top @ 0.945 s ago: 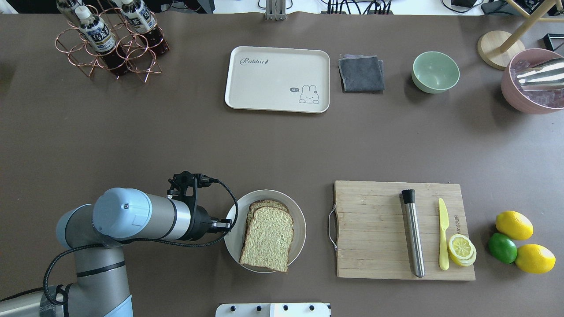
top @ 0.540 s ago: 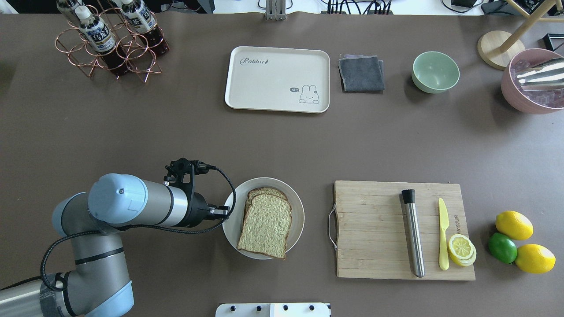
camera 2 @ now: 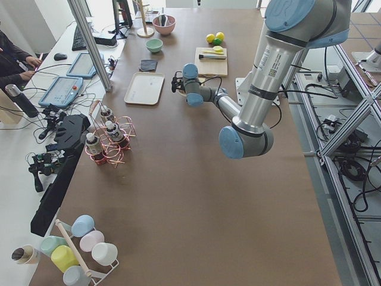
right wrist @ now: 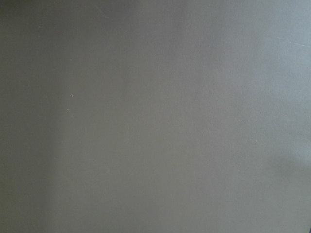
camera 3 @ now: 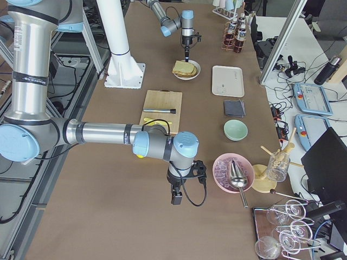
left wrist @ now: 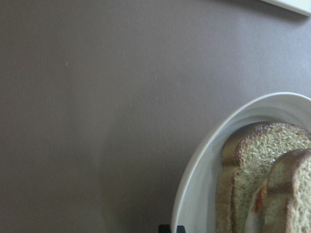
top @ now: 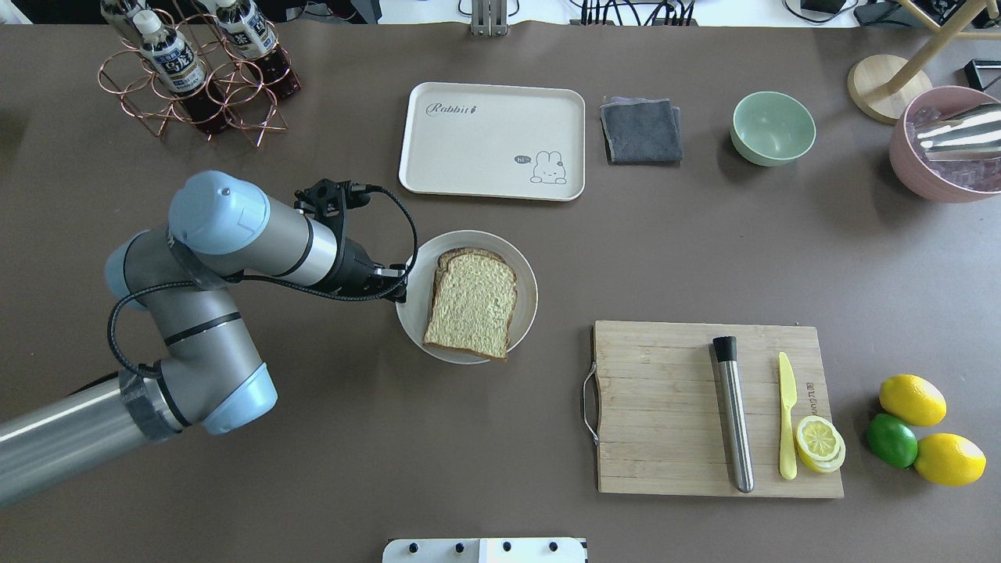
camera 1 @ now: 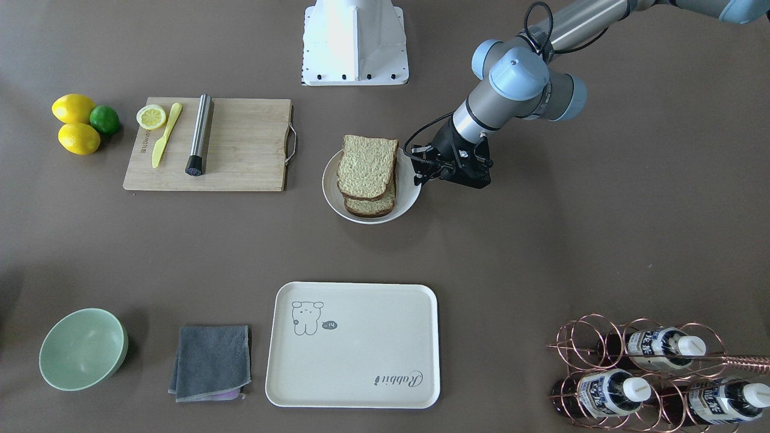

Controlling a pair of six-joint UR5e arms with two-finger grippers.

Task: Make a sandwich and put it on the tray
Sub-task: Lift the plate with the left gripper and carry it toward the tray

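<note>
The sandwich [top: 471, 303], two speckled bread slices with a bit of egg white and orange showing between them [left wrist: 255, 208], lies on a round white plate [top: 525, 297]. My left gripper [top: 399, 291] is shut on the plate's left rim, on the right in the front view [camera 1: 418, 174]. The cream tray [top: 491, 141] lies empty just beyond the plate. My right gripper [camera 3: 176, 197] hangs low over bare table far to the right; it is open.
A wooden cutting board [top: 704, 407] holds a metal rod, a yellow knife and lemon slices. Lemons and a lime [top: 891, 439] lie to its right. A grey cloth [top: 641, 130], a green bowl [top: 773, 127] and a bottle rack [top: 195, 70] line the far side.
My left gripper has moved the plate with the sandwich away from the robot's base, toward the tray. The rest has not moved.
</note>
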